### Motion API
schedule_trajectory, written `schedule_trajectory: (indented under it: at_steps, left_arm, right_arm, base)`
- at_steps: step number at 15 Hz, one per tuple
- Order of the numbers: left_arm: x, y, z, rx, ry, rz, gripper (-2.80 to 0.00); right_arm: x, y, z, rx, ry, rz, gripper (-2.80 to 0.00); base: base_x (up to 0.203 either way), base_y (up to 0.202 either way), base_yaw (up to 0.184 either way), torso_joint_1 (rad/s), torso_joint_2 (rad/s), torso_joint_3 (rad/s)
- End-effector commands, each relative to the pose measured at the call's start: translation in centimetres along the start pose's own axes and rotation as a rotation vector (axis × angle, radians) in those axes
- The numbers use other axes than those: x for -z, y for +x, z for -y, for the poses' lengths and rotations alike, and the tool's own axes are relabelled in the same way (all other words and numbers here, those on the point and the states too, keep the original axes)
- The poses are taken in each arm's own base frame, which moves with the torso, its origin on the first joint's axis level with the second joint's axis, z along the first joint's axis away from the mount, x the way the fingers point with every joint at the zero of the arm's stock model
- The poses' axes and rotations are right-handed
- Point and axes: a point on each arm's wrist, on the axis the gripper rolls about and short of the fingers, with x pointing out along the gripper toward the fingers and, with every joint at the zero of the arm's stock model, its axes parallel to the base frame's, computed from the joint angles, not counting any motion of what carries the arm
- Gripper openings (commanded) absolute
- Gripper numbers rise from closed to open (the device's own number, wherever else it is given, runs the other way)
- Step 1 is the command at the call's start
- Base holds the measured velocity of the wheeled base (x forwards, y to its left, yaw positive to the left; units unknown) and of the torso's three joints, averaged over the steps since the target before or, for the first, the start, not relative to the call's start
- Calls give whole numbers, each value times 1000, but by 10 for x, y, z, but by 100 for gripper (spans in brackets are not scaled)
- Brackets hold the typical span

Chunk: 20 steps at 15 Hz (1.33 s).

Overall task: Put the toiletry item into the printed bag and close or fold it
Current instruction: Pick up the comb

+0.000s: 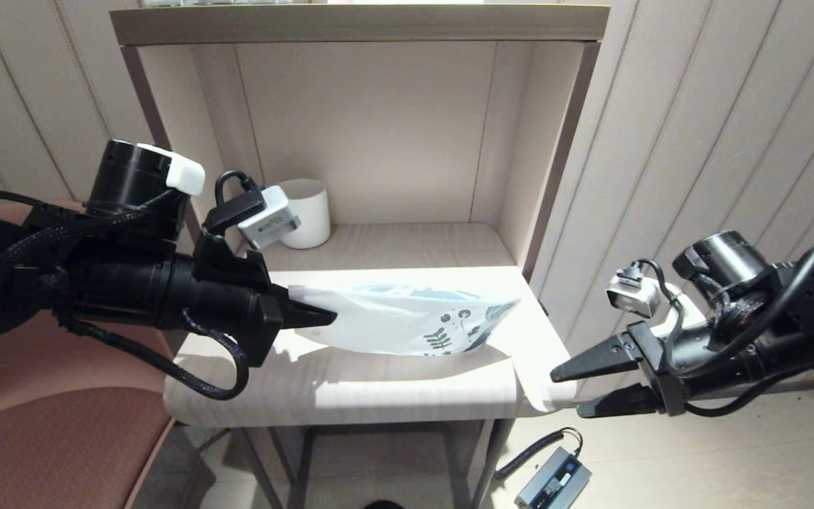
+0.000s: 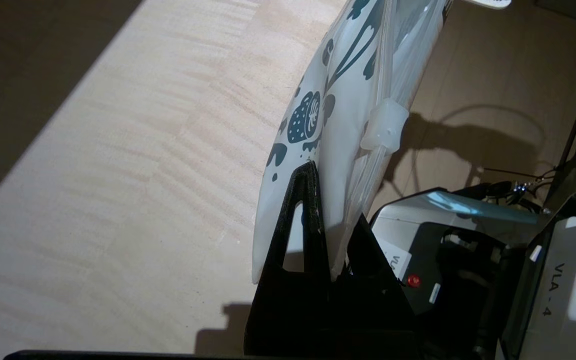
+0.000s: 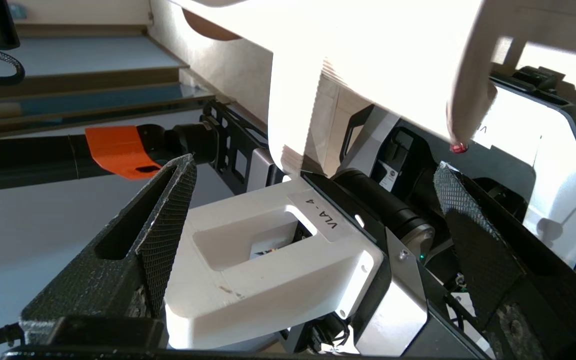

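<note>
A: Pale wood-grain makes up the biggest thing here, the shelf unit (image 1: pixel 407 396), with a lit lower surface and a recessed cubby behind it.

B: And the arms?

A: The left gripper (image 1: pixel 319 314) reaches in from the unit's left edge, above the front half of the surface. Its fingers are clenched on one end of the printed bag (image 1: pixel 407 322). In the left wrist view the two black fingers (image 2: pixel 303 220) pinch the bag's plain white end, with the leaf print and the zip strip and its small slider (image 2: pixel 385 127) running away from them.

B: Where does the bag sit, then?

A: Held roughly level over the middle of the surface, printed end pointing toward the right edge. That far end sags close to the wood; whether it touches, I cannot tell.

B: The right arm?

A: The right gripper (image 1: pixel 576 389) hangs off the unit's front right corner, below the level of the surface, jaws spread apart and gripping nothing. The right wrist view shows both textured fingers (image 3: pixel 168 220) well apart.

B: Anything smaller?

A: A white ribbed mug (image 1: pixel 306 212) stands at the back left corner of the cubby. The comb I cannot make out in any view.
</note>
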Motion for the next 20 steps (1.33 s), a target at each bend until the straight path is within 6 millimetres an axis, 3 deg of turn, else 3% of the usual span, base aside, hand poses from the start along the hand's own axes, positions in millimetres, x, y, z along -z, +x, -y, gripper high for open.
schedule_trajectory:
  at_steps: [1, 5, 20]
  left_arm:
    - [2, 3, -1, 5, -1, -7, -280]
    - [4, 5, -2, 11, -7, -15, -280]
    - [4, 12, -6, 1, 4, 2, -280]
  right_arm:
    - [-7, 15, 2, -13, 15, -43, 0]
    - [-17, 32, 4, -23, 16, -85, 0]
    - [-30, 35, -7, -63, -3, -77, 0]
  base:
    - [0, 0, 0, 0, 0, 0]
    - [0, 0, 0, 0, 0, 0]
    - [0, 0, 0, 0, 0, 0]
